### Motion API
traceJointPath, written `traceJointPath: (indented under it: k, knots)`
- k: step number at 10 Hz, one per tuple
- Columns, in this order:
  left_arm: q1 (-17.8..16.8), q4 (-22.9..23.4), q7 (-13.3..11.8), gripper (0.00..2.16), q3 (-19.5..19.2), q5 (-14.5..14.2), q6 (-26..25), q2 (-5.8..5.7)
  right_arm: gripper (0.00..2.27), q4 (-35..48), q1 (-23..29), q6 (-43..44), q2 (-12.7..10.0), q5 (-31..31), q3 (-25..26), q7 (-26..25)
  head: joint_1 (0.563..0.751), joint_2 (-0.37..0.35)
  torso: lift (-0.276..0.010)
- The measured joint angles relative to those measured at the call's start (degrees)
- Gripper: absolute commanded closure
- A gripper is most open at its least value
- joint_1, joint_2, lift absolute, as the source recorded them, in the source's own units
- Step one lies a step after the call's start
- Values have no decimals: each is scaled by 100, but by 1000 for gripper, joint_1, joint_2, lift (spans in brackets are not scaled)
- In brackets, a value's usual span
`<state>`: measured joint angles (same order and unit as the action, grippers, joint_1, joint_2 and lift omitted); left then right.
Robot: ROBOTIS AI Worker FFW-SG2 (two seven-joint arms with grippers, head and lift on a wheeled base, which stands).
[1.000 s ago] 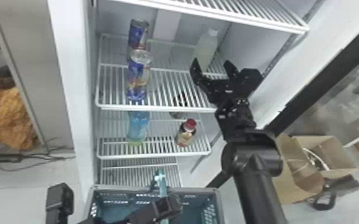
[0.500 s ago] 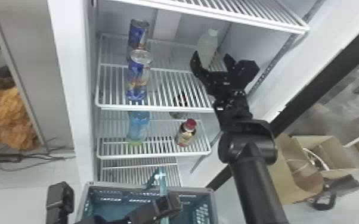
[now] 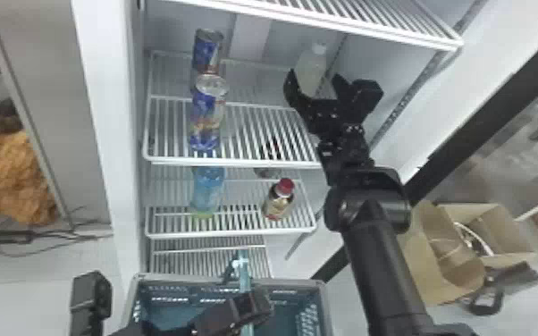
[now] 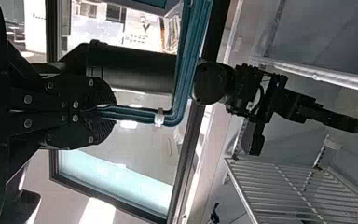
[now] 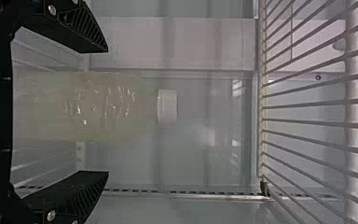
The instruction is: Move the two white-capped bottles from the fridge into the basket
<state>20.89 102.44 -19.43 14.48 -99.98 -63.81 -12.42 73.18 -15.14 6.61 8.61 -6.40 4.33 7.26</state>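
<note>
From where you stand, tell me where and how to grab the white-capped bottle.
Probably best around the bottle's body, below the narrow white cap, from the fridge's open front: it stands upright, wide-bodied, with the right claw's fingers open to either side.

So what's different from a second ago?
The right arm has reached deeper into the fridge, its open jaws moving forward to the white-capped bottle, now between them but not gripped. The bottle, both cans and the red-capped bottle stayed put.
</note>
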Motion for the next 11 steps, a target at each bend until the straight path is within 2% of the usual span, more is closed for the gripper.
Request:
traceJointPath:
  k: [1, 2, 5, 6, 11]
  knots:
    - [-15, -12, 0, 1184, 11, 0, 1, -5, 343, -95, -66, 0, 7, 0, -18, -16, 695, -350, 0]
    - [-26, -23, 0, 1184, 21, -5, 8, -6, 578, -167, -117, -3, 11, 0, -30, -26, 695, -350, 0]
    - [-37, -40, 1, 1184, 36, -11, 11, -9, 911, -215, -173, -211, 27, -87, -66, -80, 695, -350, 0]
    - [-37, -49, 1, 1184, 37, -14, 11, -13, 980, -180, -169, -219, 28, -98, -84, -89, 695, -350, 0]
    - [-36, -56, 1, 1184, 48, -42, 22, -15, 980, 297, 109, -274, 44, -371, -145, -84, 695, -350, 0]
